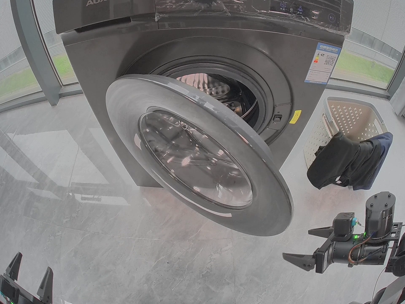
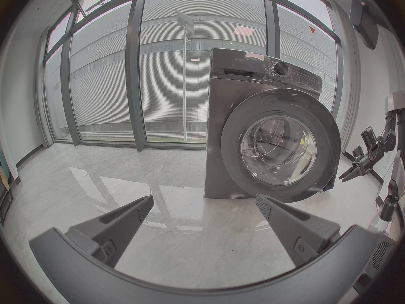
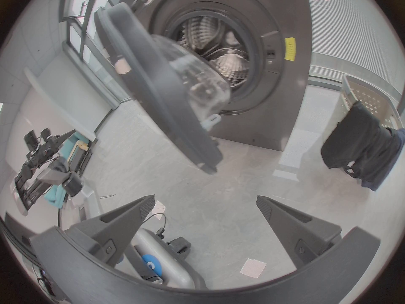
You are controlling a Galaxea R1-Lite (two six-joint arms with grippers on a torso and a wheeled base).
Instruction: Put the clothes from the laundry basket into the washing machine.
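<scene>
The grey washing machine [image 1: 202,43] stands ahead with its round door [image 1: 198,161] partly open, showing the steel drum [image 1: 219,91]. To its right a white laundry basket [image 1: 356,117] holds dark clothes [image 1: 348,159] that hang over its front rim. My right gripper [image 1: 310,245] hovers open and empty above the floor, in front of the basket and right of the door. My left gripper [image 1: 29,273] is open and empty at the near left, far from the machine. The wrist views show the machine [image 2: 253,119], the drum [image 3: 215,43], the basket [image 3: 371,102] and the clothes [image 3: 363,146].
Pale glossy floor [image 1: 126,241] spreads between me and the machine. Window frames [image 1: 31,43] run behind it. The open door juts out toward me, between the two arms. A small paper square [image 3: 253,268] lies on the floor.
</scene>
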